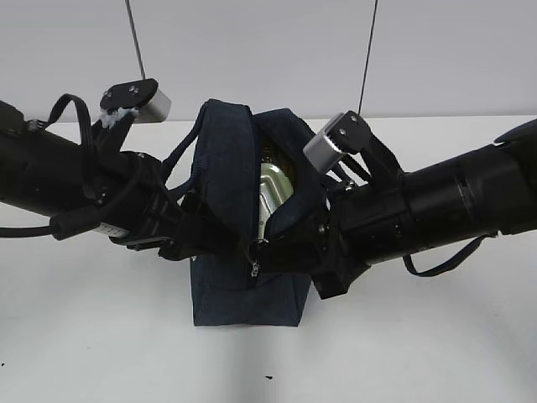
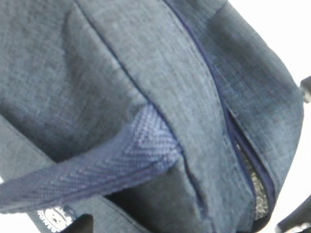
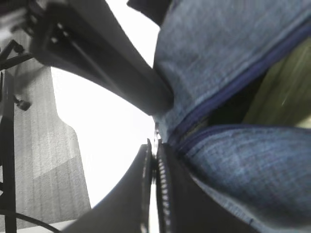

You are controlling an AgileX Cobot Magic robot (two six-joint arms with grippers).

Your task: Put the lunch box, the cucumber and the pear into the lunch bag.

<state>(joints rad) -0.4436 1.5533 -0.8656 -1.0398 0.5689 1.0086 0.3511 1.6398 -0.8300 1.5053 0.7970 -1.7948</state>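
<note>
The navy lunch bag (image 1: 243, 294) stands upright mid-table with its top partly open. A pale silvery-green surface (image 1: 273, 197) shows inside; I cannot tell lining from lunch box. The cucumber and pear are out of view. My left gripper (image 1: 195, 239) presses against the bag's left side under a handle. In the left wrist view the bag's fabric (image 2: 146, 73) fills the frame and dark fingertips show low on both sides. My right gripper (image 3: 154, 145) is pinched shut on the zipper pull at the bag's front end (image 1: 254, 259), beside the bag (image 3: 233, 43).
The white table (image 1: 419, 353) surrounds the bag. Both black arms crowd the bag from either side. The left arm (image 3: 107, 58) shows as a dark bar close to my right gripper. Two thin cables (image 1: 134, 38) hang at the back.
</note>
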